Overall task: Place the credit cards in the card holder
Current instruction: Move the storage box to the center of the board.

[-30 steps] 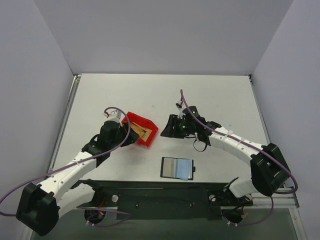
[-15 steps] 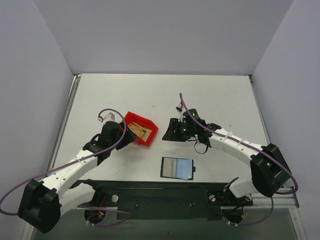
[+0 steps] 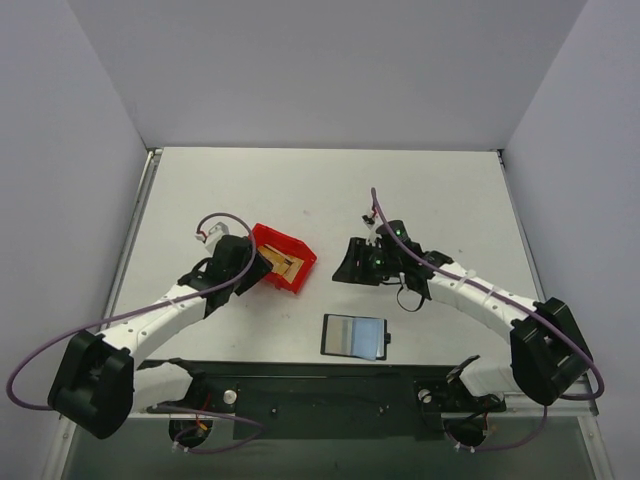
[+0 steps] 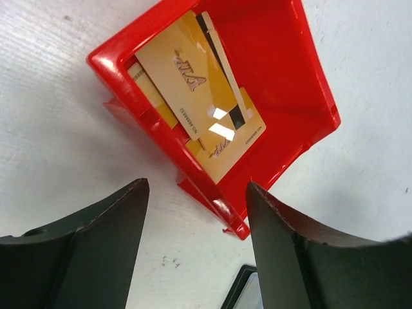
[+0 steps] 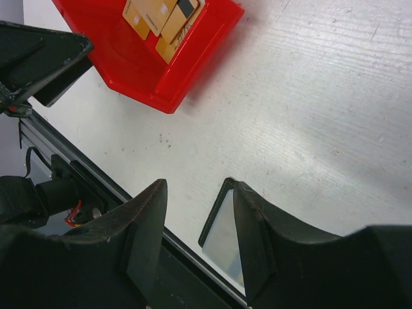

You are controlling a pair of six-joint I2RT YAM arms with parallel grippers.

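Several gold-tan credit cards (image 4: 199, 109) lie stacked in a red plastic bin (image 3: 281, 257); they also show in the top view (image 3: 289, 265) and the right wrist view (image 5: 161, 16). The black card holder (image 3: 354, 336) lies open near the table's front edge, its pale grey-blue inside up; a corner shows in the left wrist view (image 4: 248, 295) and part in the right wrist view (image 5: 222, 235). My left gripper (image 3: 256, 268) is open and empty at the bin's left side. My right gripper (image 3: 347, 262) is open and empty, to the right of the bin and above the holder.
The red bin (image 4: 283, 77) sits tilted on the white table, also in the right wrist view (image 5: 135, 64). A black base rail (image 3: 330, 395) runs along the near edge just below the card holder. Grey walls enclose the table on three sides.
My left gripper has drawn closer to the bin's left side. My right gripper has shifted slightly right, away from the bin. The cards and holder have not moved.
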